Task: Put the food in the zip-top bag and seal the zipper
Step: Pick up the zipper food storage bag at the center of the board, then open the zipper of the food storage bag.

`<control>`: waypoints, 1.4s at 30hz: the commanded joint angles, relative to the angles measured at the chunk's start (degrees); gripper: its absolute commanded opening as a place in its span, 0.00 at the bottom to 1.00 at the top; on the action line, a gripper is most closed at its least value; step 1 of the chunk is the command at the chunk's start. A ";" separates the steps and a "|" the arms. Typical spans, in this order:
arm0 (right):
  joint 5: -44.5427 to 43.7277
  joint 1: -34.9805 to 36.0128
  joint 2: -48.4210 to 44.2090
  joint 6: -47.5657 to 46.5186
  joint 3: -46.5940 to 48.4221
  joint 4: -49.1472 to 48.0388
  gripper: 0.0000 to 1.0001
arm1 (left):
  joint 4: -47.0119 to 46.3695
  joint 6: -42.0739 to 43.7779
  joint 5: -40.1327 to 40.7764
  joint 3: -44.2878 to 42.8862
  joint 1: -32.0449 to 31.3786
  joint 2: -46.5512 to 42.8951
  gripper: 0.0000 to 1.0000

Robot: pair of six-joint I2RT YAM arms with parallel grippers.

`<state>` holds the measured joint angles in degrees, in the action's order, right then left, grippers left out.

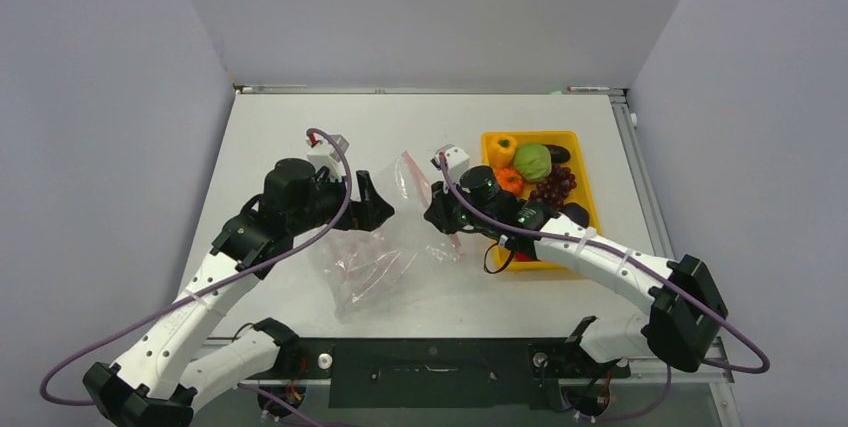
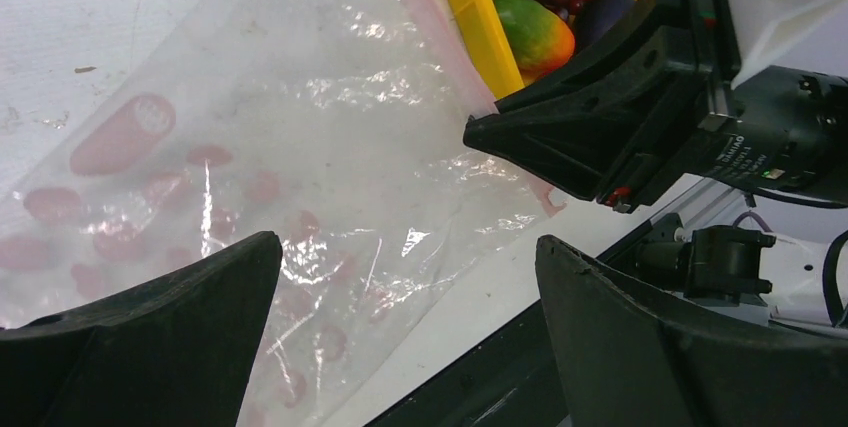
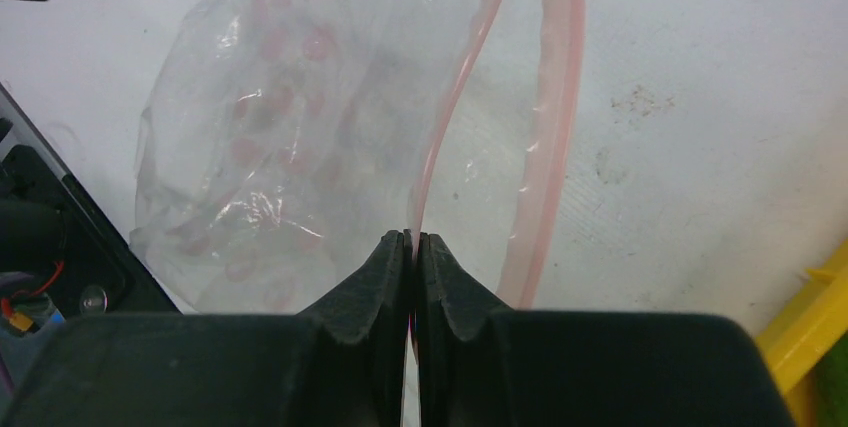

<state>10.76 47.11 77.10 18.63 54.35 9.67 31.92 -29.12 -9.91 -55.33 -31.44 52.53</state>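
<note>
The zip-top bag (image 1: 385,242) lies on the white table (image 1: 300,127) near the centre of the top view, between the two grippers, with its closed bottom toward 7 o'clock and its mouth toward 1 o'clock. The right gripper (image 3: 412,242) is at the 3 o'clock side of the bag, and its jaws are pressed together on one lip of the zipper (image 3: 470,57): in the right wrist view the thin pink strip runs straight down into the closed fingers. The other lip curves away toward 3 o'clock, so the mouth stands apart. The left gripper (image 2: 410,247) is at the 10 o'clock side of the bag, above the plastic, with its jaws spread wide and nothing between them. All the food is in the yellow tray (image 1: 540,134), which sits at 3 o'clock from the bag, just behind the right gripper. Inside it, the bell pepper (image 1: 501,150) is at 11 o'clock, the green piece (image 1: 532,162) just beside it, the eggplant (image 1: 557,153) at 1 o'clock, the orange piece (image 1: 509,180) under the pepper, and the grape bunch (image 1: 553,185) in the middle. No food shows through the clear plastic of the bag.
</note>
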 commanded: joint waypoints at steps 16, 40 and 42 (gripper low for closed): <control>-24.58 11.96 -9.92 -1.53 -2.20 -9.17 0.05 | 1.35 -3.33 -4.57 -12.65 -0.14 8.54 0.96; -38.27 22.63 -7.36 -8.05 -3.37 -17.34 0.05 | 10.41 -1.88 11.64 -26.49 -9.60 21.61 0.97; -39.68 23.26 -6.89 -8.44 -3.30 -17.68 0.05 | 11.16 -1.44 13.15 -27.34 -10.42 22.64 0.99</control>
<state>-24.86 69.08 69.41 11.99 50.98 -3.99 41.93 -31.57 -0.93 -78.94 -40.53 73.56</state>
